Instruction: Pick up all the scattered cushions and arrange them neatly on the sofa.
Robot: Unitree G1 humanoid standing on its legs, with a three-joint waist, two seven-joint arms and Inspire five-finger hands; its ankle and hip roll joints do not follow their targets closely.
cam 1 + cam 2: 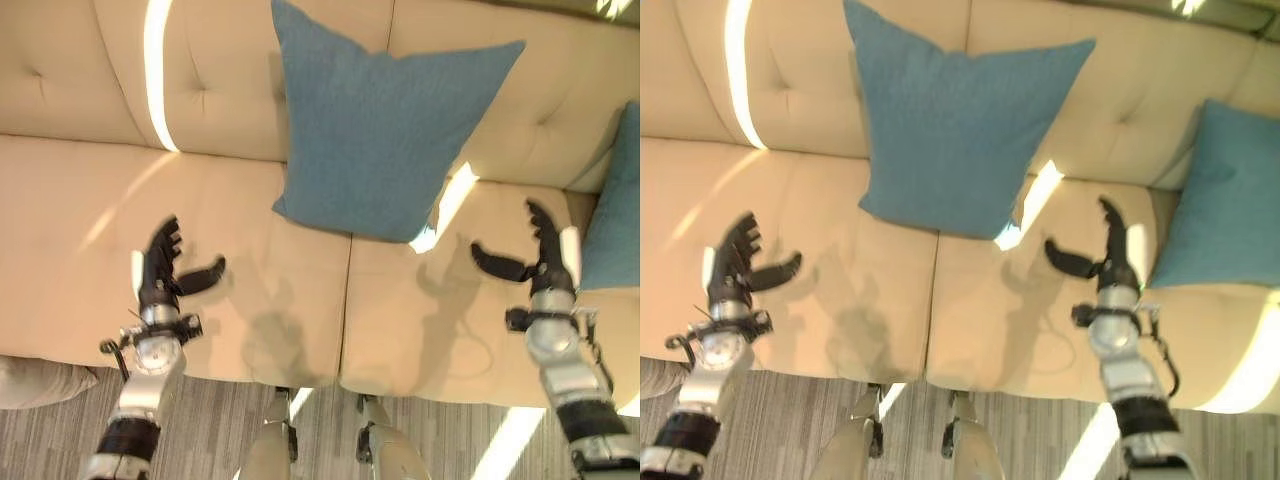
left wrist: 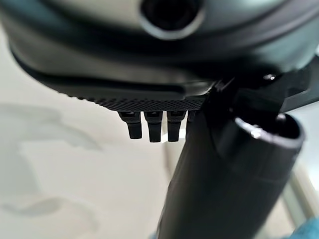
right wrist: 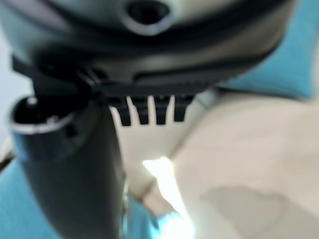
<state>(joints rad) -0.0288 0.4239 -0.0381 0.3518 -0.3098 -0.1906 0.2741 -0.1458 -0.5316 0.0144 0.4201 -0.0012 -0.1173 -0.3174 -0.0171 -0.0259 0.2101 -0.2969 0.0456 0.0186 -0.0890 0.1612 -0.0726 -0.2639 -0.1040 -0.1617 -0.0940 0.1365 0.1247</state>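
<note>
Beige sofa (image 1: 240,300), two blue cushions (image 1: 380,130) upright; grey striped floor (image 1: 220,430).

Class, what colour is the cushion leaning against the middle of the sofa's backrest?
Plain blue. The cushion shows best in the left eye view, against the beige sofa.

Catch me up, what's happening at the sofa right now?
Both hands hover open over the beige sofa seat, holding nothing: left hand over the left seat, right hand over the right. One blue cushion leans against the backrest at the middle, and a second blue cushion stands at the sofa's right end.
</note>
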